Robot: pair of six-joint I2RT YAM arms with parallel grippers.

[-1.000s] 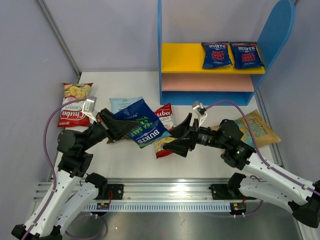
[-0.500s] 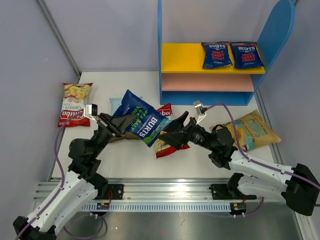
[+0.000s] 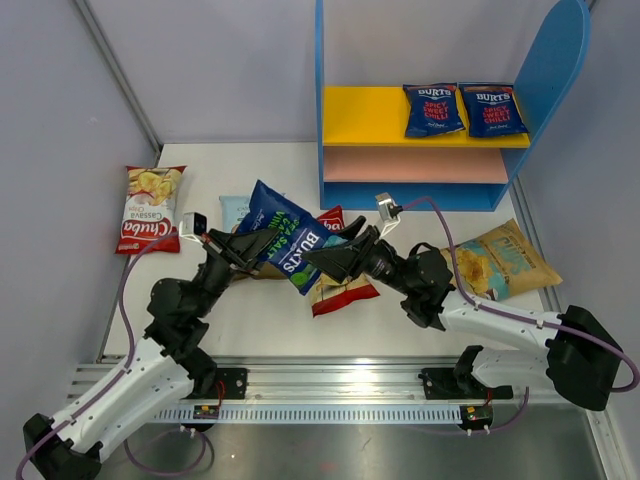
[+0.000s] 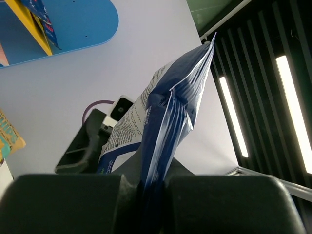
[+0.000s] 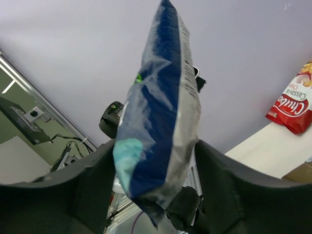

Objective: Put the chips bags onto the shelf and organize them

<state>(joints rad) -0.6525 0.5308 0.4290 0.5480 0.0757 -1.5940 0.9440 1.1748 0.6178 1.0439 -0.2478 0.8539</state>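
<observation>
Burts sea salt bag (image 3: 285,238): aloft, front-left of shelf (image 3: 320,100), apparently for handover. Pinched at seam by left gripper (image 4: 145,185), jaws clenched. Straddled by right gripper (image 5: 153,146); closing, not yet clamped. Likely bound beside 2 Burts chilli bags (image 3: 434,109) on shelf.

The yellow upper board (image 3: 365,115) is free on its left half; two Burts bags (image 3: 434,110) fill its right. The pink middle board (image 3: 415,166) seems open throughout. The raised dark blue bag (image 3: 290,240) and a red-white bag (image 3: 340,292) beneath clutter the approach.
</observation>
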